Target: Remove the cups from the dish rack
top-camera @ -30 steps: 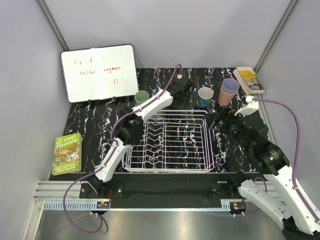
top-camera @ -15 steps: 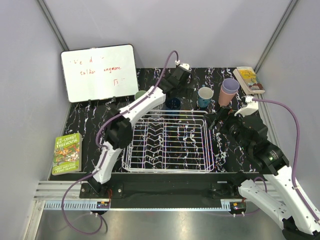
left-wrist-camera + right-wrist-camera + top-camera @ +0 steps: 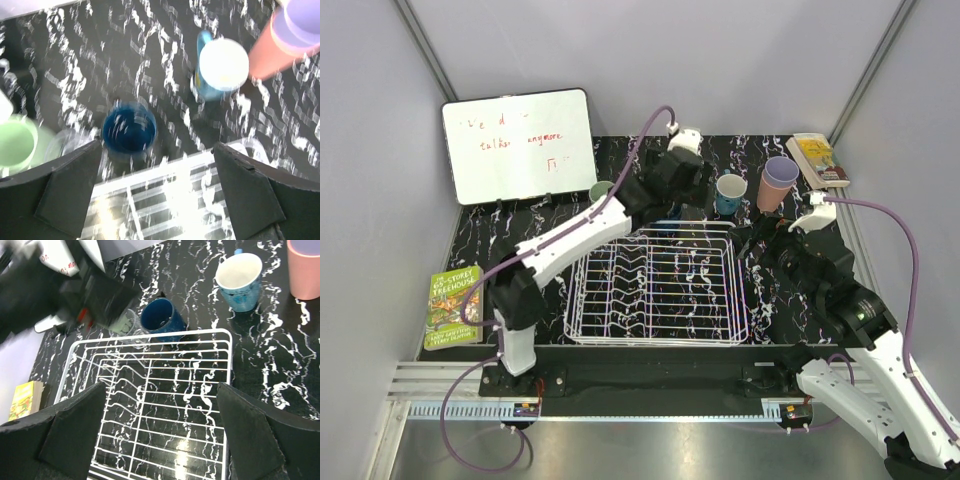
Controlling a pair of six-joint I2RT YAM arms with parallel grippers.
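The left pincer (image 3: 156, 150) is spread open over the dark blue cup (image 3: 129, 131); a straight upward retreat is advised. The right pincer (image 3: 161, 385) is also open.

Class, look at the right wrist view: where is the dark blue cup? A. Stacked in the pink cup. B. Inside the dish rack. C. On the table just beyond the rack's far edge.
C: the dark blue cup stands on the table just past the dish rack's far rim, outside its wires.
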